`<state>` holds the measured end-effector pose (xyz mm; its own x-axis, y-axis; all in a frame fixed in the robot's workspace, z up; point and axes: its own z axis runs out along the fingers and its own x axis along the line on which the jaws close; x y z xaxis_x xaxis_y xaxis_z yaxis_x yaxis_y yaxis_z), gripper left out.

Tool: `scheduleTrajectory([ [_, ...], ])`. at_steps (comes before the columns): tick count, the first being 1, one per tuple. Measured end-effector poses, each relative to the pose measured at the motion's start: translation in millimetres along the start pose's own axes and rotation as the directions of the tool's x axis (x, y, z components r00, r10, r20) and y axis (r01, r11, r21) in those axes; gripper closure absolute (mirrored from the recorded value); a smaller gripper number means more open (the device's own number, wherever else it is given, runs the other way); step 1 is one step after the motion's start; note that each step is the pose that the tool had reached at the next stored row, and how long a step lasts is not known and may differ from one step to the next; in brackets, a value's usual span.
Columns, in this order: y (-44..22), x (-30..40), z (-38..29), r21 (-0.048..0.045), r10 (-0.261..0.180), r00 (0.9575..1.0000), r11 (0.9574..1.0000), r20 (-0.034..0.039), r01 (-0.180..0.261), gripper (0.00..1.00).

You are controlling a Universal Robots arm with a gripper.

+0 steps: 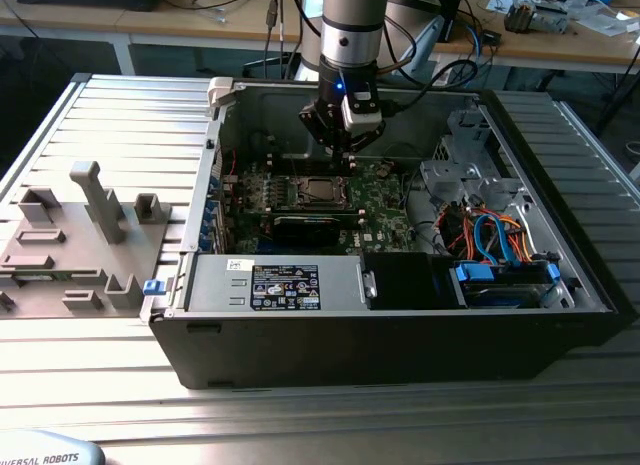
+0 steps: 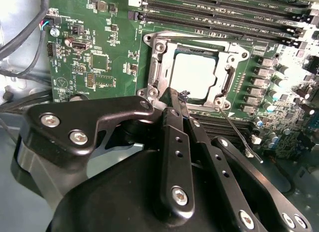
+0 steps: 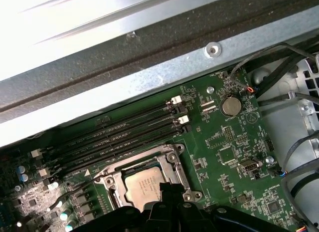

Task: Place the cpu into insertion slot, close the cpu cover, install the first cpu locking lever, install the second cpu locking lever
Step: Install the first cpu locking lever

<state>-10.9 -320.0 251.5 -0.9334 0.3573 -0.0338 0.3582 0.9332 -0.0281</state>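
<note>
1. The end effector (image 2: 175,103), fingertips together, is at a corner of the cover (image 2: 158,57); whether they touch is unclear.
2. The cover lies closed over the cpu (image 2: 194,75), which sits in the slot (image 2: 225,85).
3. A thin lever (image 2: 241,137) angles out from the neighbouring corner, across the green board (image 2: 99,62).
4. The board lies inside an open case (image 1: 400,345) on the counter (image 1: 100,385).
</note>
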Motion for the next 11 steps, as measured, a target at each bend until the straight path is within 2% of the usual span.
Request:
scheduleTrajectory([
  [11,0.0,0.0,0.0,-0.0007,-0.021,0.9998,0.9998,0.0006,0.021,0.89],
])
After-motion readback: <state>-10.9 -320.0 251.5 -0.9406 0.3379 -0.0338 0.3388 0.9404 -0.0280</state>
